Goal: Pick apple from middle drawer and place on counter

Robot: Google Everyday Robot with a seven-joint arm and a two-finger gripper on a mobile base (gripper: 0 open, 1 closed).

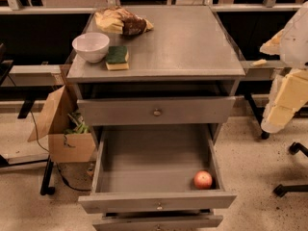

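Note:
The small red apple (203, 180) lies in the front right corner of the middle drawer (144, 162), which is pulled wide open; its flat front panel with a small knob is nearest me. Nothing else is in the drawer. The grey counter (187, 42) tops the cabinet above it. My gripper (267, 46) is at the right edge of the view, beside the counter's right side well above counter height. It is well above and to the right of the apple and holds nothing that I can see. It is white and yellow.
On the counter's left side stand a white bowl (90, 46), a green and yellow sponge (117, 57) and a crumpled yellow-brown bag (122, 22). The shallow top drawer (157, 111) is slightly out. A cardboard box (62, 134) sits on the floor at left, and chair wheels (293, 170) at right.

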